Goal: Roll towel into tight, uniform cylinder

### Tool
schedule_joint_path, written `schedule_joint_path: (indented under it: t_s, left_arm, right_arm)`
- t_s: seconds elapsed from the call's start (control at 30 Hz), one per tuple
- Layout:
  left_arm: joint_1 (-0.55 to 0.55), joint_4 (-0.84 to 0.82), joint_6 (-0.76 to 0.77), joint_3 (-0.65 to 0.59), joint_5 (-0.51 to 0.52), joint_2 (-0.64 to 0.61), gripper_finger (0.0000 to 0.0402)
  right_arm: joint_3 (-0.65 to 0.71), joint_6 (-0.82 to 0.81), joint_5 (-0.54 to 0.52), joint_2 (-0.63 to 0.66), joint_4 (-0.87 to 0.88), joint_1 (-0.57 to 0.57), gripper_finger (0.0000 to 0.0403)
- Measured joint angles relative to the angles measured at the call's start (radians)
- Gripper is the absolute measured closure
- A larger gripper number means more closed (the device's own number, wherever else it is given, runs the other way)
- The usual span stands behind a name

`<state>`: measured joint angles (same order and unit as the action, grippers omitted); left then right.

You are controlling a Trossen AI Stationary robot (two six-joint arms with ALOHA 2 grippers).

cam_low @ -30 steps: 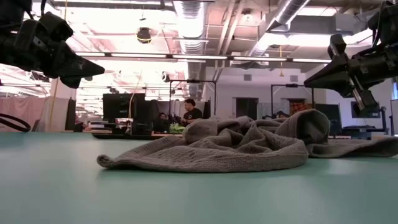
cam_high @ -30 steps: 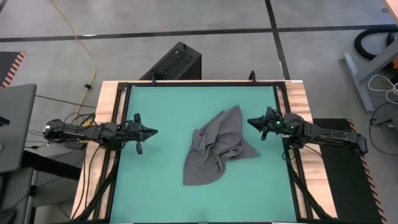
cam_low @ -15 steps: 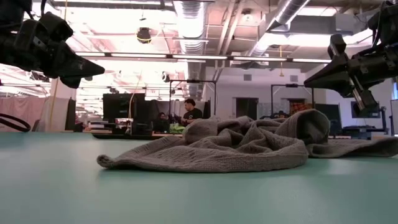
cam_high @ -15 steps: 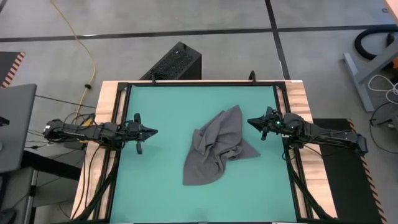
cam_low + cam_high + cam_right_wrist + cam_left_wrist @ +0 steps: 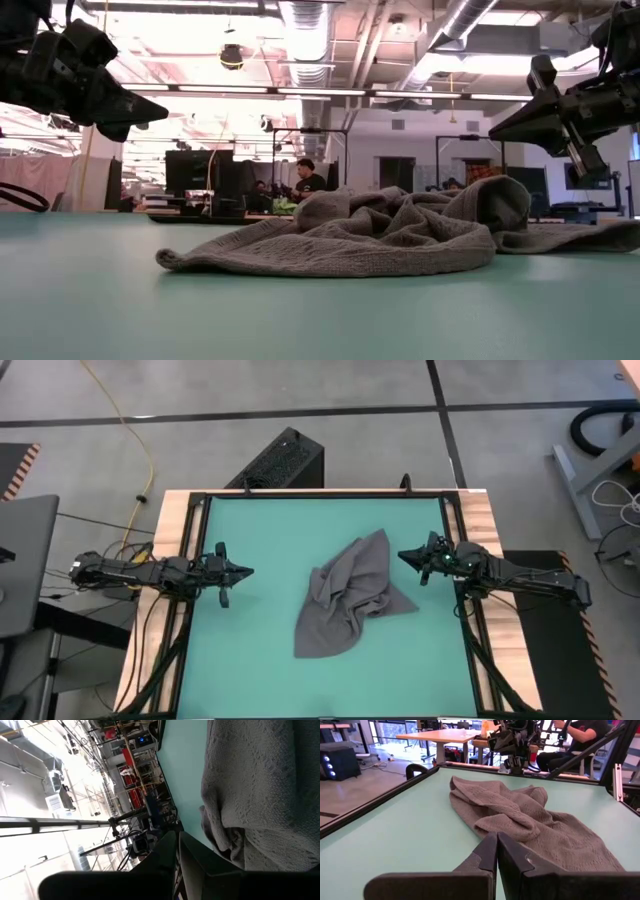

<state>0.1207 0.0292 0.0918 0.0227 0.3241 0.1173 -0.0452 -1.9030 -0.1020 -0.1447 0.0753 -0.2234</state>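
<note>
The dark grey towel lies crumpled in a heap on the teal table, a little right of the middle; it also shows in the low view, the left wrist view and the right wrist view. My left gripper is shut and empty, held above the table's left side, apart from the towel. My right gripper is slightly open and empty, held above the table just off the towel's upper right edge. In the left wrist view my fingers are pressed together; in the right wrist view my fingers are slightly apart.
A black frame rims the teal table. A black box stands on the floor behind the table. A yellow cable runs across the floor at the left. A person sits far off in the room.
</note>
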Motion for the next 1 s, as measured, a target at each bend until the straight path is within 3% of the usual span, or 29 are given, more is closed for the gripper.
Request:
schedule_joint_path:
  t_s: [0.53,0.77,0.87,1.0]
  left_arm:
    - [0.0,0.004,0.0,0.0,0.001,0.0,0.0401]
    - [0.0,0.021,0.285,-0.002,0.05,0.0,0.0401]
    - [0.0,0.014,0.333,-0.002,0.117,0.0,0.0401]
    - [0.0,0.013,0.344,-0.002,0.06,0.0,0.0401]
  right_arm:
    - [0.0,0.0,0.0,0.0,0.0,0.0,0.0353]
    - [0.0,0.0,0.0,0.0,0.0,0.0,0.0353]
    - [0.0,0.0,0.0,0.0,-0.001,0.0,0.0353]
    - [0.007,-0.005,-0.001,0.0,-0.048,-0.002,0.0353]
